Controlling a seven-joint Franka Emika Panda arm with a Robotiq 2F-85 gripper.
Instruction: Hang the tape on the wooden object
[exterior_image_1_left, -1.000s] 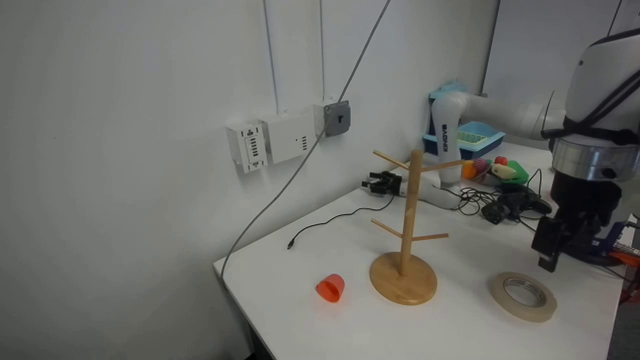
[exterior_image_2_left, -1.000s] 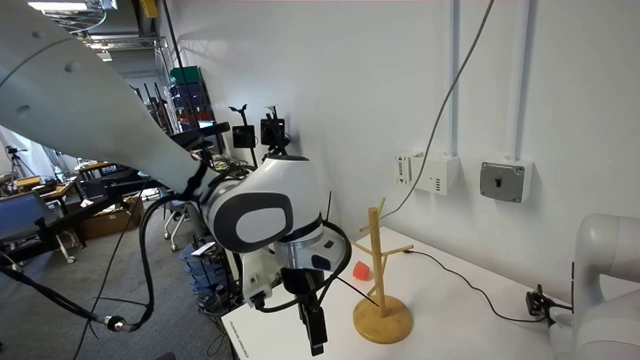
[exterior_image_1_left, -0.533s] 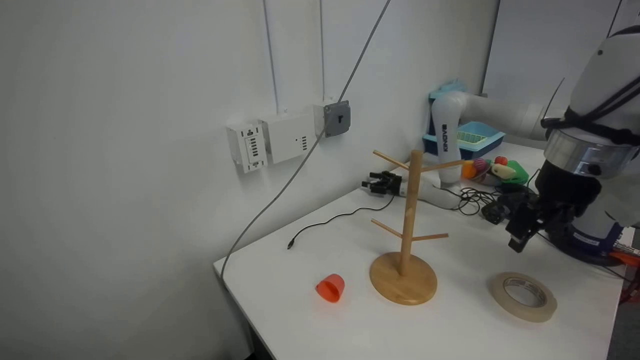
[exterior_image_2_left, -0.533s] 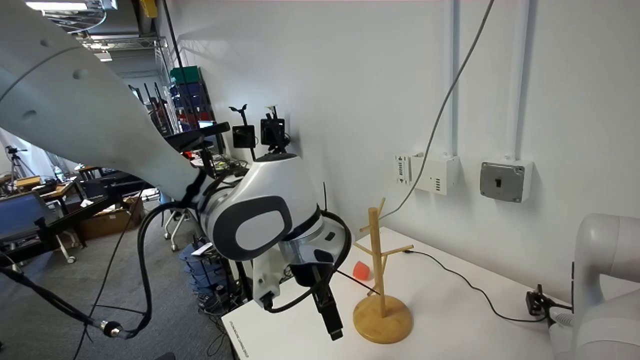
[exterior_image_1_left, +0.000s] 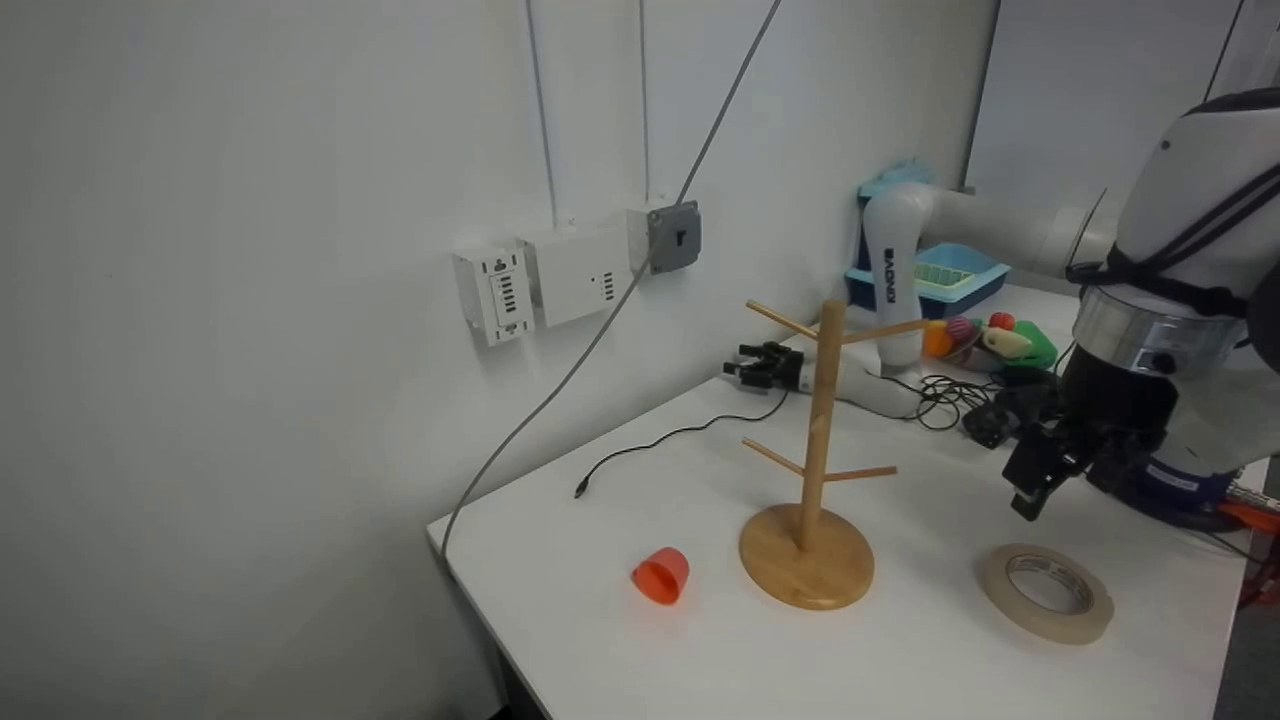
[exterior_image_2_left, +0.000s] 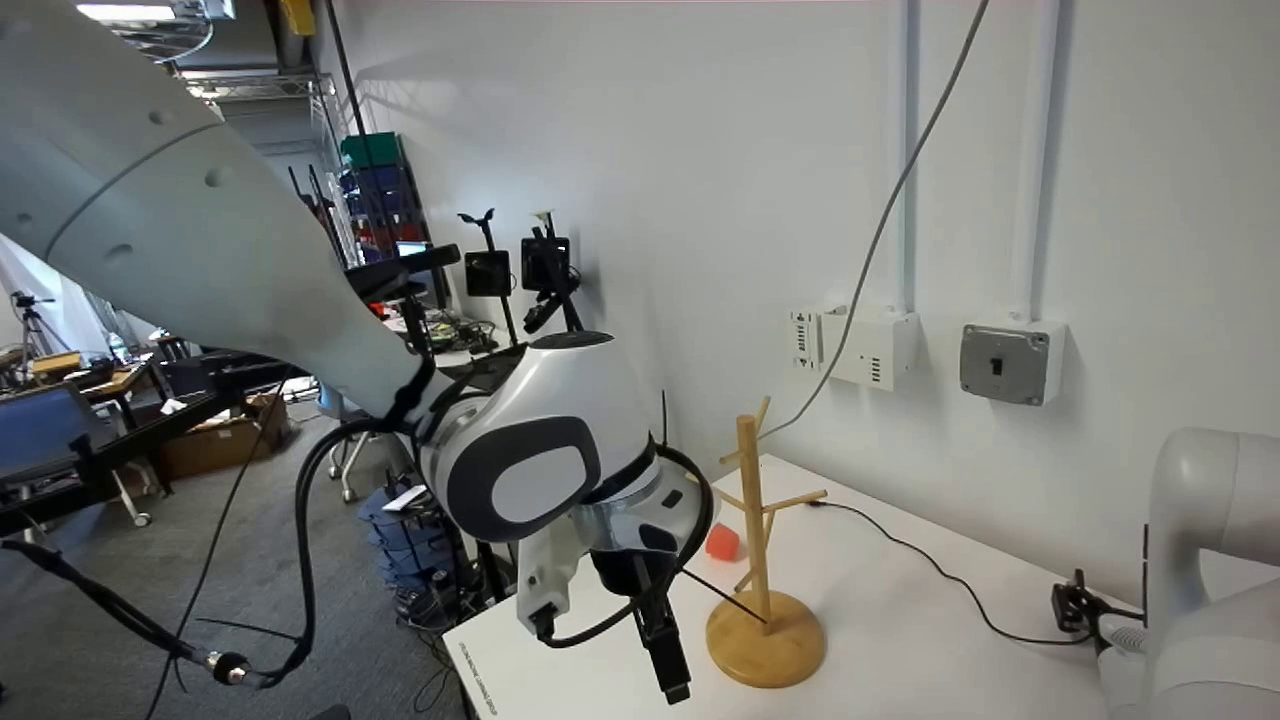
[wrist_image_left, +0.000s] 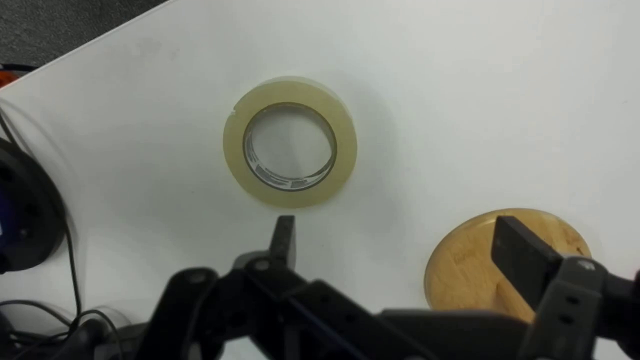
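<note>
The tape (exterior_image_1_left: 1050, 625) is a flat beige ring lying on the white table, with its hole facing up. In the wrist view the tape (wrist_image_left: 346, 145) sits above the fingertips, apart from them. My gripper (wrist_image_left: 396, 218) stands open over the table, nothing between its fingers. The wooden object (exterior_image_1_left: 820, 430) stands upright, with a round base and angled pegs, none of them carrying anything. Only part of the wooden object (wrist_image_left: 467, 260) shows in the wrist view, behind the right finger (wrist_image_left: 522, 260). In an exterior view, the wooden object (exterior_image_2_left: 755, 530) is seen, but the tape is out of view.
An orange-red cup (exterior_image_1_left: 660, 576) lies beside the stand, away from the tape. A parked white arm (exterior_image_1_left: 895, 270), dark cables (exterior_image_1_left: 945, 400) and toy food (exterior_image_1_left: 1005, 343) occupy the back of the table. The table edge (wrist_image_left: 90, 45) runs past the tape.
The gripper has tilted and shifted leftward in one exterior view, rightward in another, coming nearer the stand. In the last half second it has sunk slightly. Tape and stand have stayed put.
</note>
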